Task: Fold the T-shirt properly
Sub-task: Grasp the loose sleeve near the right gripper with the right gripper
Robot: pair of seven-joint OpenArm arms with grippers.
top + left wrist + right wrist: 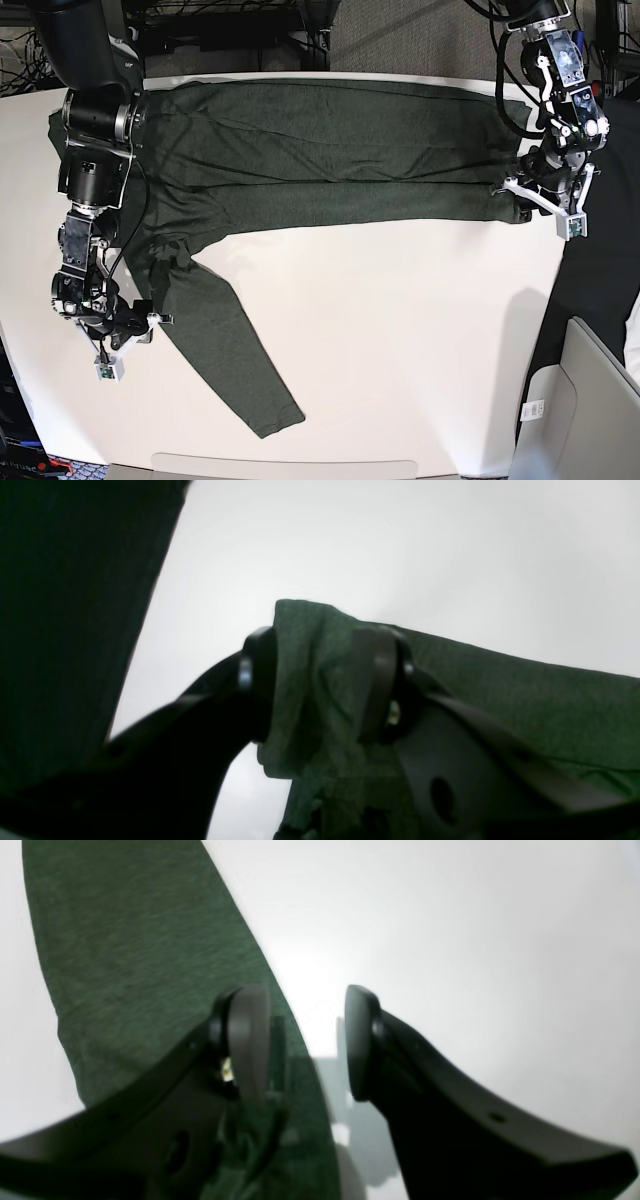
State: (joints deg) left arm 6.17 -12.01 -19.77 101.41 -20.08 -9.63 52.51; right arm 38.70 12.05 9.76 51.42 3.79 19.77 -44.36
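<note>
Up close from the left wrist: left gripper [320, 685] part open above a bunched fold of the T-shirt [525, 705], dark blurred cloth cut off at left. From the right wrist: right gripper [305, 1045] parted, nothing between, one finger over a sleeve edge. From the base: shirt spread across the white table [420, 340], both grippers in plain view.

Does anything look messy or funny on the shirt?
Yes. One long sleeve of the T-shirt sticks out slanted across the white table while the body lies in a folded band. The left end effector is part open above a bunched corner.
</note>
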